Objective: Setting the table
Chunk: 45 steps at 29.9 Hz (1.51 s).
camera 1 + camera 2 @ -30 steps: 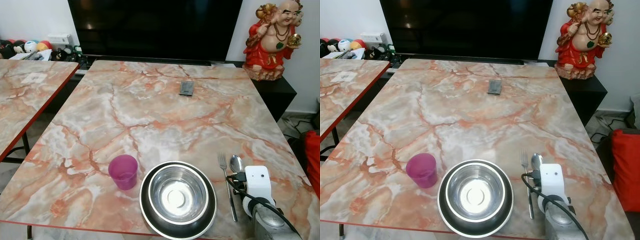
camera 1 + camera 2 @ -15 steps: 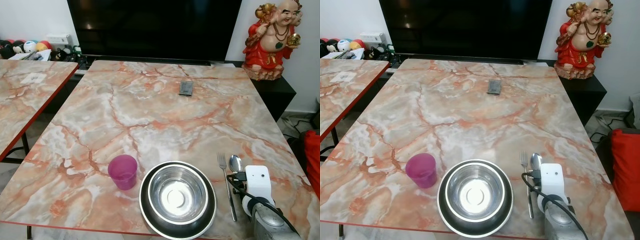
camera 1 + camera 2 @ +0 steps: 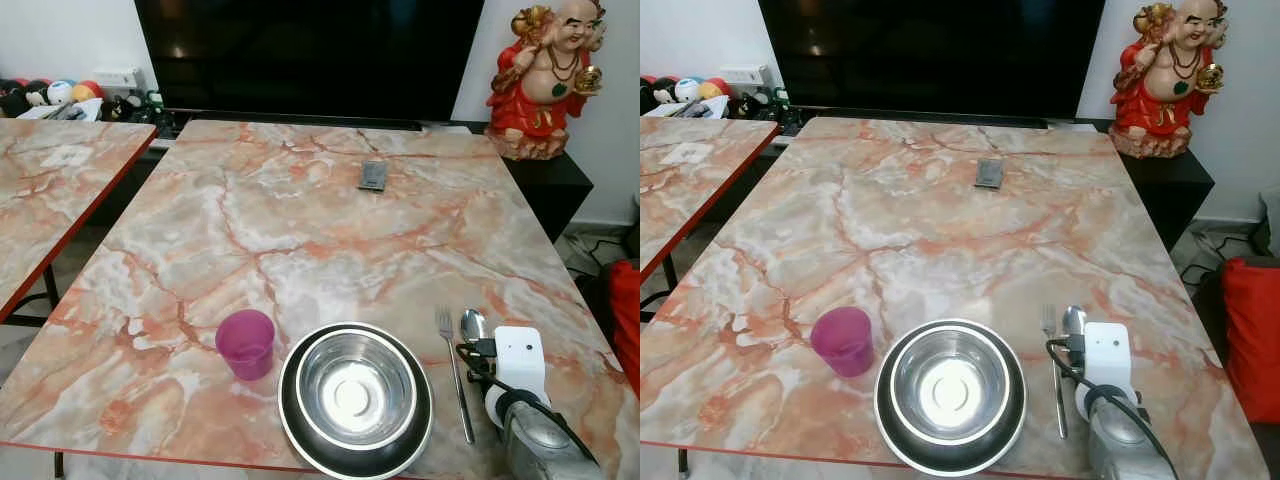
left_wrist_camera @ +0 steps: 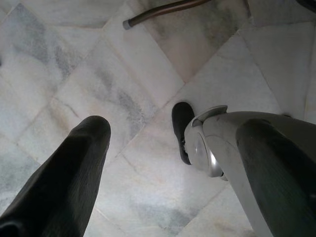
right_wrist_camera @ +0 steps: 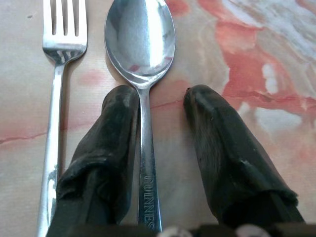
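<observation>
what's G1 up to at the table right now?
Setting a place. The right gripper is down at the spoon, fingers open with the handle between them, beside the fork. A bowl sits on a plate, pink cup to its left. The left gripper hangs open over the floor.

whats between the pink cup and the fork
The steel bowl, nested in a dark plate, sits between the pink cup and the fork, seen in both eye views.

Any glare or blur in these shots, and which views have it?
Eye views: sharp, lamp glare in the steel bowl and the TV screen. Right wrist view: spoon mirrors light, claw fingers soft. Left wrist view: fingers clear.
</observation>
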{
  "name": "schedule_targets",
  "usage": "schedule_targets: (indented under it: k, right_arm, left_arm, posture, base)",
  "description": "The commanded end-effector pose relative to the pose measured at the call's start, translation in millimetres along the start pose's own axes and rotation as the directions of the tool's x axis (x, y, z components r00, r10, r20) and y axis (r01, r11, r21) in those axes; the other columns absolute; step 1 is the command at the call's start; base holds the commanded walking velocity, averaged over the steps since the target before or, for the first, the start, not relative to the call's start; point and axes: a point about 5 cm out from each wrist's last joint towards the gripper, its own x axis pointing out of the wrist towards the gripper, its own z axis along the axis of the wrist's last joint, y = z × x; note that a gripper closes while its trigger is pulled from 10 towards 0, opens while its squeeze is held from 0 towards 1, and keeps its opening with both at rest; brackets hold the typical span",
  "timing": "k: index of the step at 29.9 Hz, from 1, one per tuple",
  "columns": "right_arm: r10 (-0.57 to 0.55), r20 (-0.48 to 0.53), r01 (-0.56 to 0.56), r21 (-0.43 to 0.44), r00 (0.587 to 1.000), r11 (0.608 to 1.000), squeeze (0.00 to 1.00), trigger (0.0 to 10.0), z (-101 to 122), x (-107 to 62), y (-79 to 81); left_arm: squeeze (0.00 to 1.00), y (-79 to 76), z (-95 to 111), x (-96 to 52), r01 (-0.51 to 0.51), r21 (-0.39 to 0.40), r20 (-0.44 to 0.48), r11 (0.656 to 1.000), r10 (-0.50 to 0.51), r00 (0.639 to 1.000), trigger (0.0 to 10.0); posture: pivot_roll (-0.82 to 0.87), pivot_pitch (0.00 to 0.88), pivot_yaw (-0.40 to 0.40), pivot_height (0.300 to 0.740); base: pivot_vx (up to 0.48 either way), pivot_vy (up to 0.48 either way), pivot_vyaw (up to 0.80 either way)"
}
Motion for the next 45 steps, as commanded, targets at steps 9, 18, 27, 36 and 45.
schedule_targets:
  k: [9, 18, 27, 36, 45]
  right_arm:
    - [0.018, 0.018, -0.019, 0.034, 1.0, 0.999, 0.0, 10.0, 8.5, -3.4, 1.8]
    - [0.015, 0.036, -0.016, 0.041, 0.999, 0.999, 0.0, 10.0, 15.5, -5.1, 0.9]
    - [-0.059, 0.296, 0.016, 0.147, 0.953, 0.989, 0.0, 10.0, 46.5, -8.2, -6.8]
    - [-0.124, 0.441, 0.019, 0.235, 0.889, 0.972, 0.0, 10.0, 58.2, -10.6, -13.0]
    - [-0.119, 0.515, -0.004, 0.231, 0.849, 0.973, 0.0, 10.0, 67.7, -6.8, -8.3]
  left_arm:
    - [0.0, 3.1, -3.2, -1.6, -0.003, 0.011, -0.017, 1.0, 0.004, 1.0, 10.0]
    - [0.0, 2.9, -2.9, -1.4, -0.002, 0.01, -0.015, 1.0, 0.002, 1.0, 10.0]
    - [0.0, 3.1, -3.1, -1.6, -0.004, 0.009, -0.013, 1.0, 0.004, 1.0, 10.0]
    - [0.0, 5.1, -3.7, -2.9, -0.02, 0.009, -0.001, 1.0, 0.02, 1.0, 10.0]
    - [0.0, 5.8, -4.6, -3.6, -0.028, 0.009, 0.002, 1.0, 0.028, 1.0, 10.0]
  posture:
    - [-0.05, 0.087, -0.007, 0.74]
    - [-0.05, 0.083, -0.006, 0.74]
    - [-0.05, 0.079, -0.005, 0.74]
    - [-0.05, 0.06, 0.005, 0.74]
    - [-0.03, 0.033, 0.004, 0.74]
  base:
    - [0.0, 0.0, 0.0]
    - [0.0, 0.0, 0.0]
    - [0.0, 0.0, 0.0]
    - [0.0, 0.0, 0.0]
    - [0.0, 0.0, 0.0]
